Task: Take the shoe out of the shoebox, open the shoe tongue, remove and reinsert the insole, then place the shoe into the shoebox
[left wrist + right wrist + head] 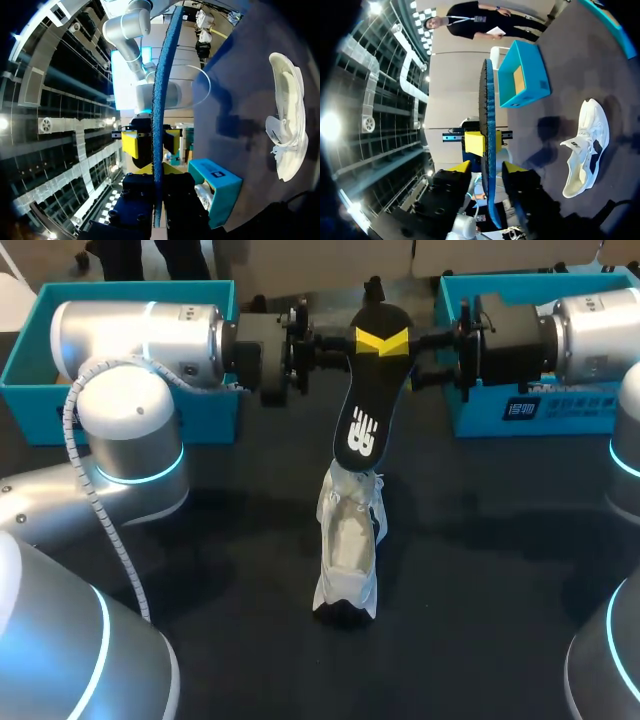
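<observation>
The black foam insole with a white logo (362, 420) hangs in the air. Its upper end sits between the yellow fingertips of the left gripper (368, 341), which are pressed flat against both of its faces. The right gripper (396, 341) meets it at the same spot from the opposite side; it is opening to let go. The insole's long axis runs from the fingers down toward the white lace-up shoe (348, 540). The shoe lies below them on the dark table (480, 560), along the same line, laced end toward the fingers.
</observation>
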`<control>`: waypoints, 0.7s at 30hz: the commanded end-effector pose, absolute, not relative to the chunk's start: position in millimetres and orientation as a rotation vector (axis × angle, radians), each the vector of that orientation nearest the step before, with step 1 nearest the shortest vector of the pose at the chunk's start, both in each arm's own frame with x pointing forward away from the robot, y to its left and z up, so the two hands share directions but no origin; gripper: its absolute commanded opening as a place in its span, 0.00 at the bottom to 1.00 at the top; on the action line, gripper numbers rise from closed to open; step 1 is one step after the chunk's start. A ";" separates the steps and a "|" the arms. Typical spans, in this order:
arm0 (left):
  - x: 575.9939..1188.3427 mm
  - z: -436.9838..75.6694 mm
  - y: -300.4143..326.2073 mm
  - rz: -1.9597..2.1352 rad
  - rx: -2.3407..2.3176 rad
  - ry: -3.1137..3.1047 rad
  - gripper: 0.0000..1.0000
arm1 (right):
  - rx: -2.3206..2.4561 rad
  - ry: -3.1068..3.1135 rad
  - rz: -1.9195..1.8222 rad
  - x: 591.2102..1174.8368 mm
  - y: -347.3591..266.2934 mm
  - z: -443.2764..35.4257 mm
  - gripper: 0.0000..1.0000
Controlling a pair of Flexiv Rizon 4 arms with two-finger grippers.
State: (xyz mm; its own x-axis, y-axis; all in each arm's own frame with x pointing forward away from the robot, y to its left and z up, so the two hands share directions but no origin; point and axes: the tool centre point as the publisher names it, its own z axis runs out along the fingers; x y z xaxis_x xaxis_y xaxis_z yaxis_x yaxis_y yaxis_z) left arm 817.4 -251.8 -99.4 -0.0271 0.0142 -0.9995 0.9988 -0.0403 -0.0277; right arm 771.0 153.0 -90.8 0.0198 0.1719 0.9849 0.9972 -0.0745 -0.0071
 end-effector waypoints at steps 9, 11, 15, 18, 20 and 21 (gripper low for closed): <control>798.2 -108.5 -242.3 -1.343 1.194 1.319 0.00 | -1.430 -1.402 -1.230 752.1 121.5 -94.8 1.00; 795.2 -109.5 -241.2 -1.364 1.178 1.339 0.00 | -1.447 -1.432 -1.239 749.9 116.3 -95.2 1.00; 788.7 -112.8 -239.0 -1.399 1.138 1.395 0.00 | -1.482 -1.501 -1.241 745.4 106.7 -95.3 1.00; 780.4 -116.3 -235.3 -1.431 1.102 1.444 0.00 | -1.494 -1.564 -1.238 741.5 99.2 -95.0 1.00; 775.0 -120.1 -232.1 -1.450 1.075 1.480 0.00 | -1.491 -1.602 -1.247 739.6 96.0 -93.5 1.00; 772.3 -121.6 -230.3 -1.455 1.070 1.489 0.00 | -1.489 -1.624 -1.244 738.7 94.7 -93.0 1.00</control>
